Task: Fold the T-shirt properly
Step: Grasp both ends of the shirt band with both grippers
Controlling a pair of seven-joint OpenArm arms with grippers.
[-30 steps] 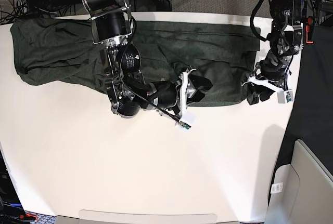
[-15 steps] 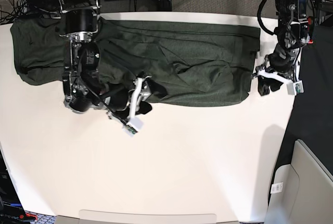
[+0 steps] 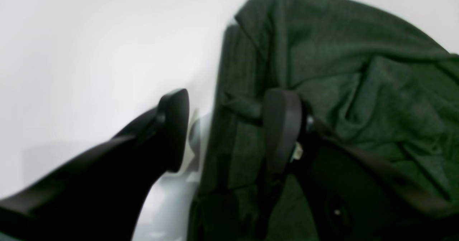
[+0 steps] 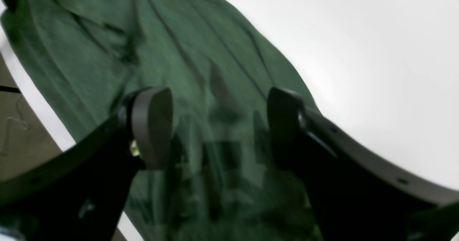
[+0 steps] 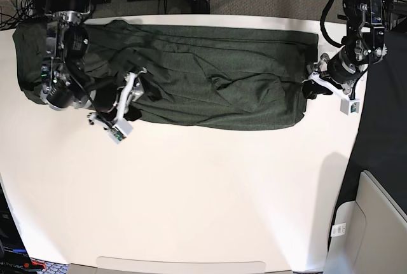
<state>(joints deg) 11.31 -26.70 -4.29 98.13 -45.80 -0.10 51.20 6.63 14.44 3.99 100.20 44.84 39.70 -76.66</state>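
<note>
Right gripper (image 5: 135, 89) had slid along the front of the T-shirt (image 5: 210, 77) toward the sleeve end since the earlier base frames, where it sat near the garment's middle; left gripper (image 5: 316, 82) had stayed near the shirt's end edge. Right wrist view showed the right jaws spread apart with nothing pinched, green fabric (image 4: 200, 65) lying flat in the gap between the two fingers (image 4: 152, 122). Left wrist view showed the left jaws about half open, one finger (image 3: 174, 126) over bare table (image 3: 89, 54), the other over the cloth, straddling the shirt's folded edge (image 3: 222, 133) without gripping it. T-shirt lay as a long dark green band across the far side of the white table (image 5: 210, 198), running nearly the full width, wrinkled around the centre and bunched at the end under the right arm. Cables and dark floor sat beyond the table's far edge; a pale bin-like object (image 5: 375, 223) stood off the table corner on the left arm's side.
</note>
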